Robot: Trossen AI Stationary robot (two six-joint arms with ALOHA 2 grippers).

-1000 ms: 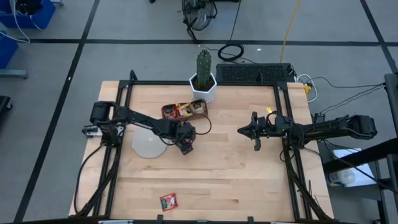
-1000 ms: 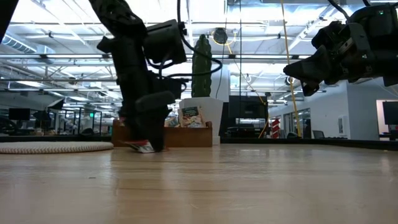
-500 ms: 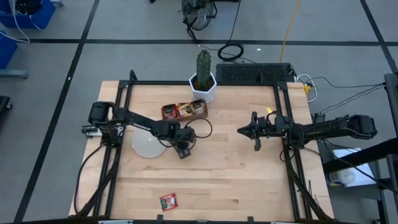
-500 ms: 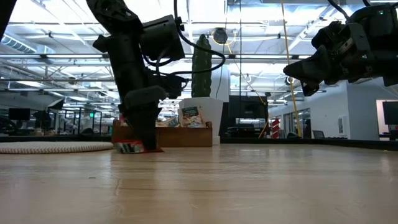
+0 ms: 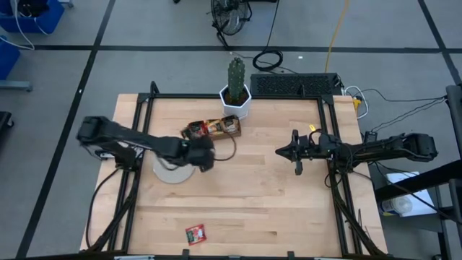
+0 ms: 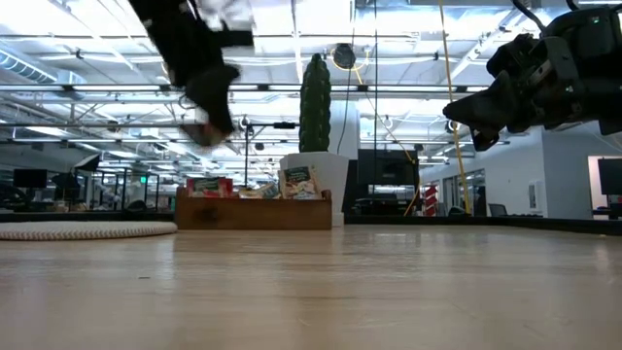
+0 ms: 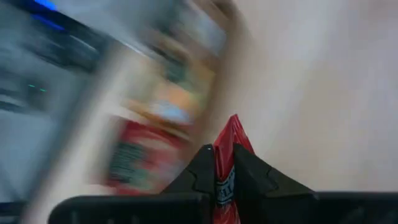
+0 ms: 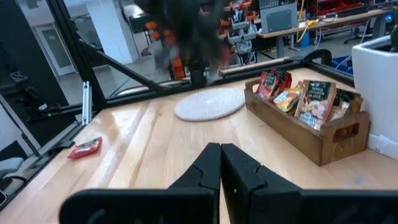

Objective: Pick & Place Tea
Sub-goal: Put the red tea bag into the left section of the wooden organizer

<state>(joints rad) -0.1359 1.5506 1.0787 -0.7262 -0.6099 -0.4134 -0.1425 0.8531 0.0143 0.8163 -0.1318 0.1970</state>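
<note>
A red tea sachet (image 7: 231,135) is up in the air between the fingers of my left gripper (image 5: 203,154), which is shut on it above the table, just near of the tray's left end. In the low view the gripper (image 6: 210,93) is blurred, with the sachet (image 6: 200,132) below it. The brown tray (image 5: 214,128) holds several sachets standing on edge. Another red sachet (image 5: 195,232) lies flat near the table's near edge. My right gripper (image 5: 297,154) hovers shut and empty at the table's right. My left gripper pinches the red sachet between its two fingers, which come from above and point down. One end of the sachet (image 7: 225,182) sits between the fingertips and the rest (image 7: 234,132) sticks out past them. It hangs lifted clear of the table.
A round pale disc (image 5: 172,170) lies flat left of my left gripper. A cactus in a white pot (image 5: 236,90) stands behind the tray at the far edge. A black frame (image 5: 328,144) borders the wooden table. Bare wood (image 5: 260,195) stretches between the arms.
My left gripper has shut on the red sachet that lay on the table right of the disc. It has then risen fast with it, drifting toward the tray and the table's far side. The sachet is now lifted clear of the table.
</note>
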